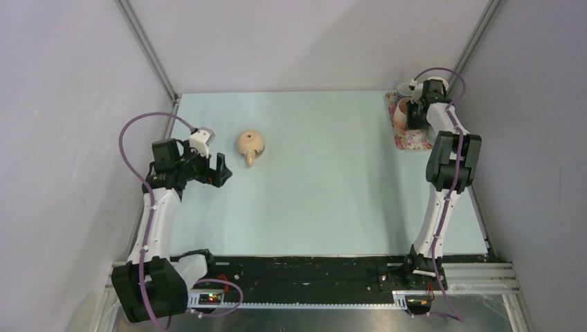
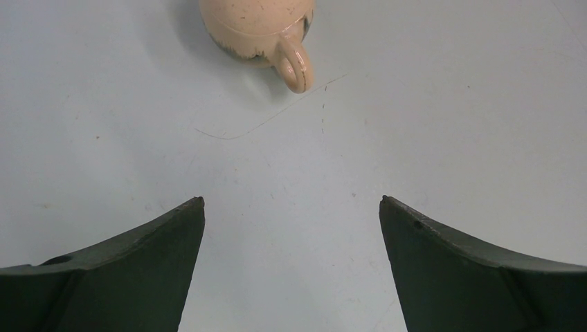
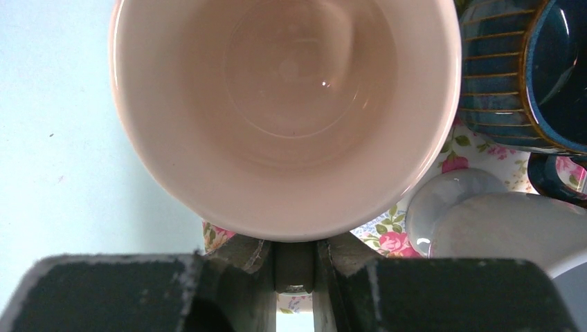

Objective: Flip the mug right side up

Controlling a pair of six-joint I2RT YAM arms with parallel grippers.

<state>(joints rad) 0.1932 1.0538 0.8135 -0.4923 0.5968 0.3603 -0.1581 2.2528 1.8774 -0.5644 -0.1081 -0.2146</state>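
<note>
- My left claw point(image 2: 292, 202) is spread wide, facing the mouth-down tan mug point(image 2: 257, 31) just beyond, ready to straddle it.
- My right claw point(image 3: 294, 257) pinches the cream mug point(image 3: 284, 117) at its near side, holding it mouth-up over the far-right floral tray point(image 3: 387, 232).

I count one peach ceramic mug point(image 1: 251, 145), one glossy cream mug point(image 3: 284, 111), one ribbed dark-blue mug point(image 3: 509, 76), several pale cups point(image 3: 498, 228), one floral tray point(image 3: 394, 235).

- Bare table point(image 1: 332, 180) all round mug point(image 1: 250, 145); clear run from left gripper point(image 2: 292, 202) to it.
- Far right corner tight: tray point(image 1: 410, 142) packed with cups point(image 3: 284, 117), right arm point(image 1: 453, 158) over it.
</note>
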